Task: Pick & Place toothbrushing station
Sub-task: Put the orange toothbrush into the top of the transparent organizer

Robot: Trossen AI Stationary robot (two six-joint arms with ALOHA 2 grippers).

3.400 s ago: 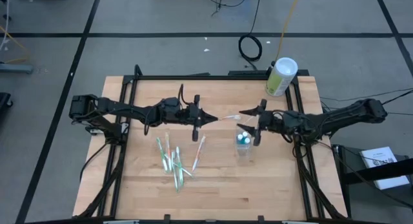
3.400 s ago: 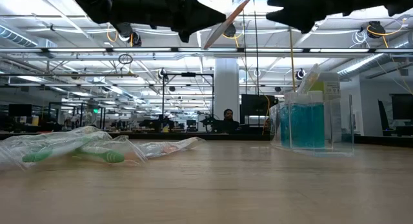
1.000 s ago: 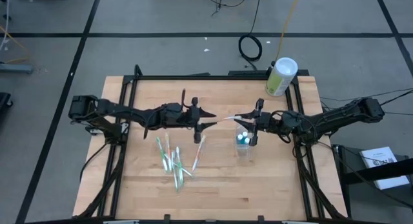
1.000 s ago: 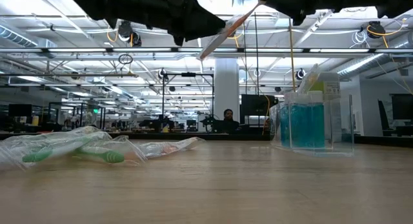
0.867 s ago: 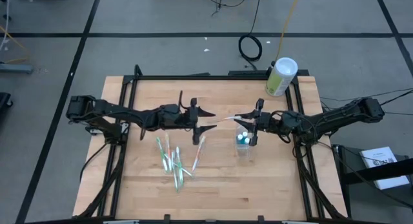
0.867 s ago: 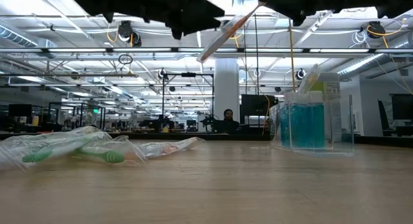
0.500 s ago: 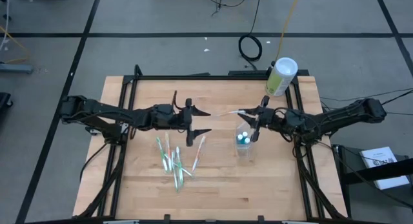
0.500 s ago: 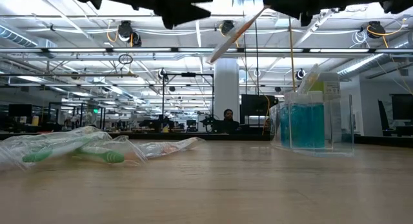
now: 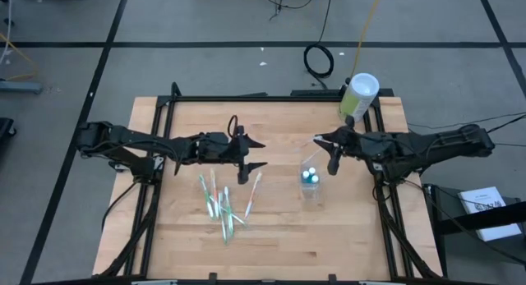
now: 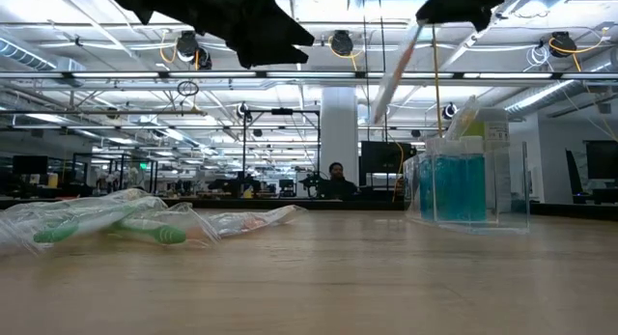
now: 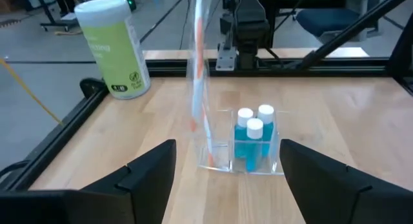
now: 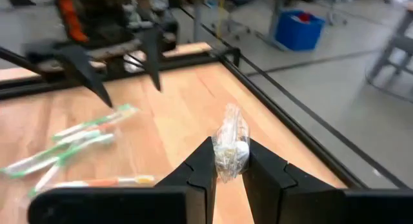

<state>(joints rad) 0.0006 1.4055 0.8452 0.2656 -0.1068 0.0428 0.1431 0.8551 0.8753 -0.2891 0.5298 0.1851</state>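
My right gripper (image 9: 319,140) is shut on a slim white-and-orange toothbrush in a clear wrapper (image 10: 396,69), high over the table right of its middle, just beyond the clear cup (image 9: 310,185). The cup stands on its base and holds small blue bottles with white caps (image 11: 251,130). My left gripper (image 9: 256,154) is open with nothing between its fingers, a short way left of the hanging brush (image 11: 197,62). Several more wrapped toothbrushes (image 9: 223,204) lie flat on the table near its middle. My right gripper pinches the wrapped toothbrush's upper end (image 12: 230,150) between its two fingers; a tuft of crinkled wrapper sticks out past the fingertips. The fingers come nearly level from the table's right side. The brush hangs slanting down below them (image 10: 386,94), clear of the table.
A pale-green canister with a white lid (image 9: 358,96) stands at the table's far right corner. A black frame (image 9: 271,97) runs round the tabletop. Bare wood lies in front of the cup and along the near edge (image 9: 329,252).
My left gripper has opened, let go of the toothbrush and drawn back a little toward the table's left edge. My right gripper has risen and tipped down from level. The brush, nearly level between both grippers before, now swings down steeply from the right gripper alone.
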